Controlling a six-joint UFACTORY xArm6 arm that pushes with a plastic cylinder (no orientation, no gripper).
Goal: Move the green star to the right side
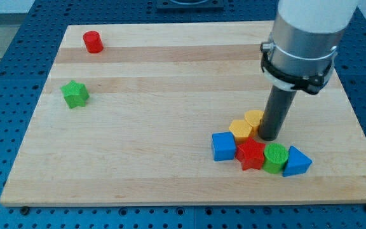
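Camera view shows the tip (pixel 269 137) planted in the cluster at the board's (pixel 170 95) lower right, well apart from the green star (pixel 75 94), which sits far to the view's left of the cluster and a little toward the top, near the board's left edge. The main risk, judged from this layout, is the exit: the tip stands just beside the yellow blocks (pixel 246 124) and close above the red star (pixel 251 154) and green cylinder (pixel 275 157), so a careless sweep leftward would likely drag the yellow blocks or the blue cube (pixel 223 145) along and scatter the cluster. A second risk is the approach: the tip must get round to the star's left side, and cutting too close could knock it off the left edge. An off-centre push might spin the star or let it slip away. The red cylinder (pixel 93 41), toward the top from the star, looks clear of a rightward path. The blue triangle (pixel 297 161) closes the cluster's right end. The star itself is small, bright green, lying flat and alone with bare wood around it. There are no jaws on this rig, only a rod.
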